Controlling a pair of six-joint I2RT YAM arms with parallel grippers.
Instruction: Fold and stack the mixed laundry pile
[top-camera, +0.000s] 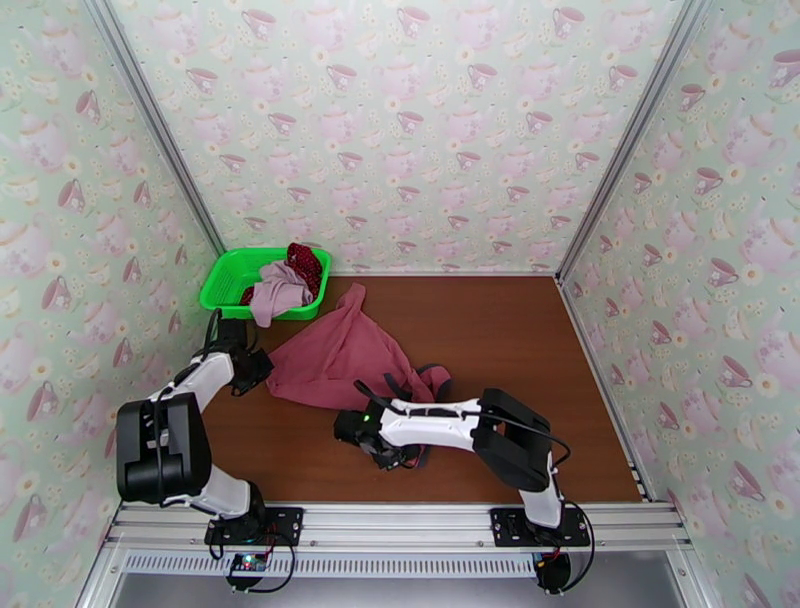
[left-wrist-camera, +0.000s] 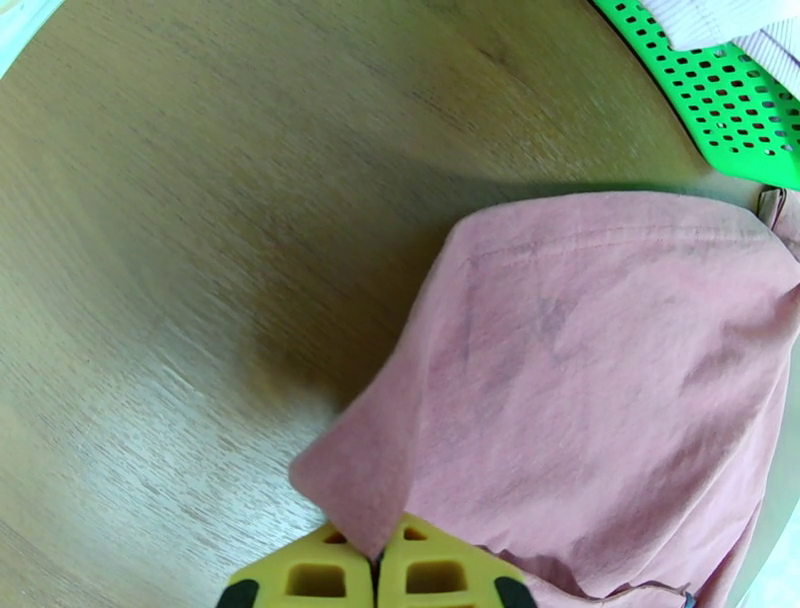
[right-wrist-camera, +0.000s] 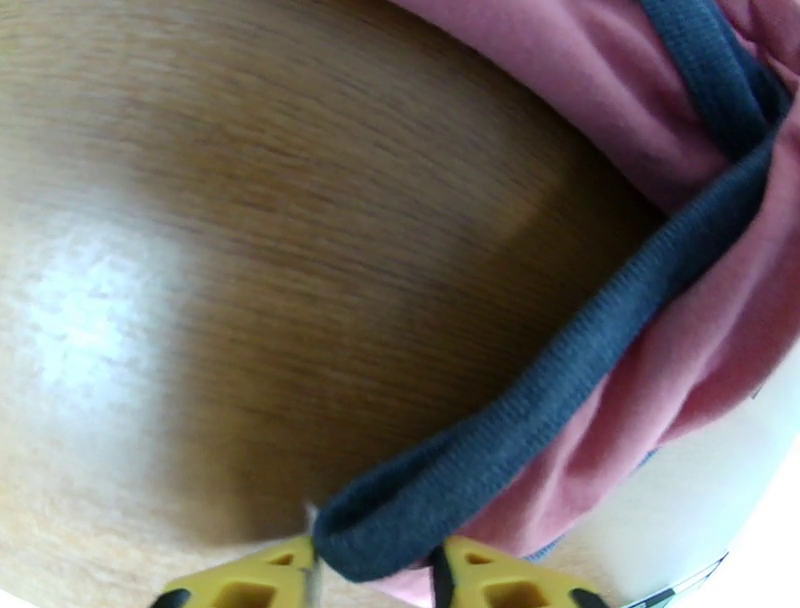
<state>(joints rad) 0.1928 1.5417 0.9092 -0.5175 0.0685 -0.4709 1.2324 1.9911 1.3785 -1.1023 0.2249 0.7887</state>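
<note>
Left end effector pinches tank top (top-camera: 340, 355); right end effector (right-wrist-camera: 378, 552) is open around its trim.

We note matt pink cloth in the tank top (left-wrist-camera: 600, 380), ribbed dark knit trim (right-wrist-camera: 570, 380), a glossy plastic basket (left-wrist-camera: 740, 100), and a smooth, faintly shiny wood table (left-wrist-camera: 200, 250).

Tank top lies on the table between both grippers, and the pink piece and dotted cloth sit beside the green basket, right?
No. The top external view shows the pink piece and dotted cloth inside the green basket, not beside it. The tank top does lie on the table between the left gripper and right gripper.
</note>
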